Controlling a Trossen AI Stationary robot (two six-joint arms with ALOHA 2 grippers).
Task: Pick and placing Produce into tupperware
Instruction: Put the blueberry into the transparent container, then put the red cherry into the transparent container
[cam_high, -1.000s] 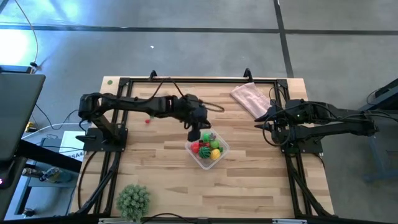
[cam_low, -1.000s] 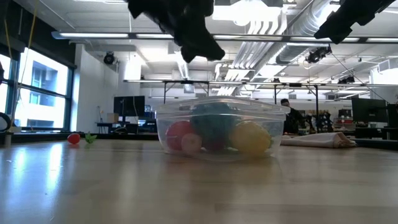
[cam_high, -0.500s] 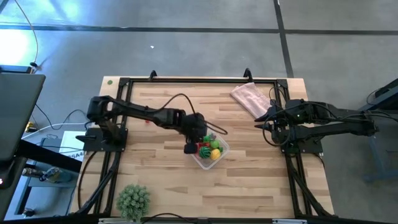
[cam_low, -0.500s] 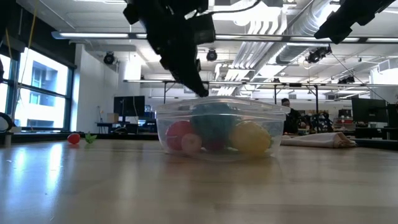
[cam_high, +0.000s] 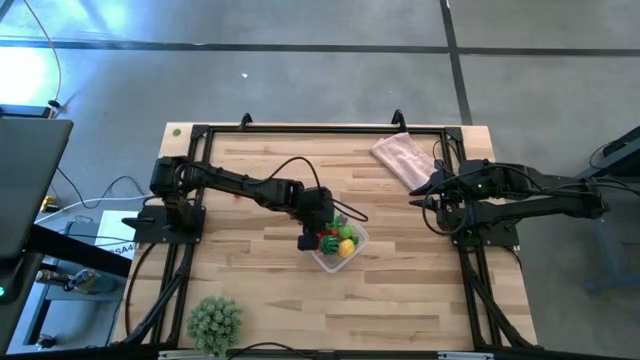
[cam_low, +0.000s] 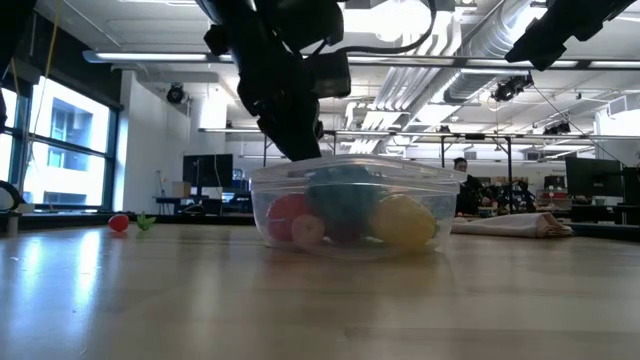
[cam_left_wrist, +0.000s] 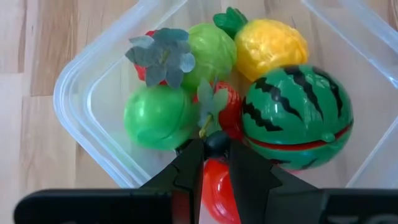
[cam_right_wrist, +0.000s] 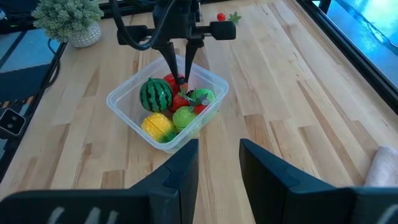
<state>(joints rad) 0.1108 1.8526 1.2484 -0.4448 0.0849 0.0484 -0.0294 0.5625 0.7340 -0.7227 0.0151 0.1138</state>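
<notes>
The clear tupperware (cam_high: 336, 263) stands mid-table and holds produce: a striped watermelon (cam_left_wrist: 298, 118), a yellow fruit (cam_left_wrist: 270, 45), two green pieces (cam_left_wrist: 158, 115) and red ones. My left gripper (cam_left_wrist: 214, 146) reaches down inside the tupperware (cam_right_wrist: 124, 102), shut on a small red piece with a green leaf. Another small red piece (cam_right_wrist: 221, 17) lies on the table toward the far left (cam_low: 118, 222). My right gripper (cam_right_wrist: 217, 155) waits open, raised at the table's right (cam_high: 428, 192). My left gripper pinches the small red piece between its two fingers. Red (cam_left_wrist: 214, 190) shows between the fingers, and the green leaf (cam_left_wrist: 210, 102) sticks out past their tips. The fingers slant steeply down from the table's far-left side (cam_right_wrist: 180, 68). The piece sits low among the other produce; whether it rests on them I cannot tell.
A pink cloth (cam_high: 403, 158) lies at the far right corner. A spiky pale-green ball plant (cam_high: 215, 322) stands at the near left. Black frame rails run along the table's left, right and far sides. Bare wood lies in front of the tupperware (cam_low: 350, 172).
My left gripper has come down and toward the table's near edge, tipping more steeply, from above the tupperware's rim to inside it. The tupperware and its produce have stayed in place.
</notes>
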